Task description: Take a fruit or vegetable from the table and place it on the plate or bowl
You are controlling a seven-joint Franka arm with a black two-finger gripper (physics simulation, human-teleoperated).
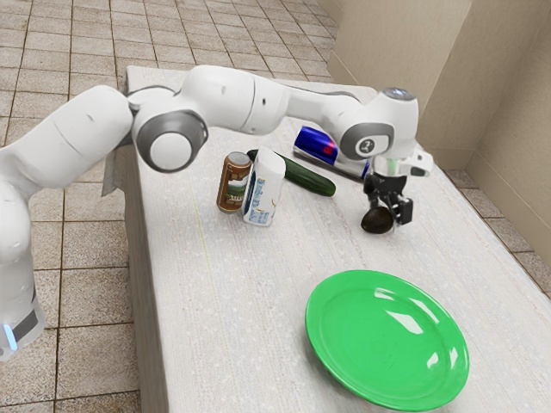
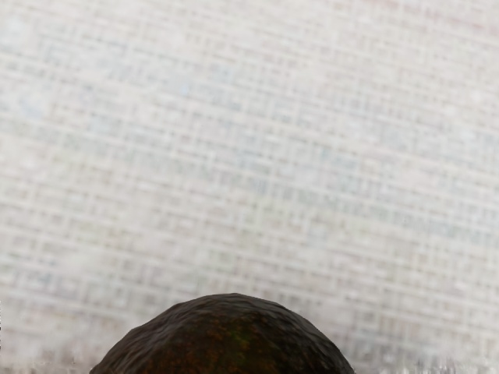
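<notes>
A dark, bumpy-skinned avocado (image 1: 375, 222) sits between the fingers of my black gripper (image 1: 389, 215), which is shut on it from two sides, low over the pale tabletop (image 1: 224, 292). In the wrist view the avocado (image 2: 226, 336) bulges up just under my hand, with the table's speckled surface behind it. The green plate (image 1: 387, 337) lies near the table's front, toward the exterior view's right, well apart from the avocado. A long dark green cucumber (image 1: 297, 175) lies on the table behind the gripper, toward the exterior view's left.
A brown can (image 1: 233, 181) and a white carton (image 1: 263, 188) stand side by side left of the cucumber. A blue and red can (image 1: 315, 143) lies on its side under my forearm. A beige wall (image 1: 482, 77) rises beyond the table's far right edge.
</notes>
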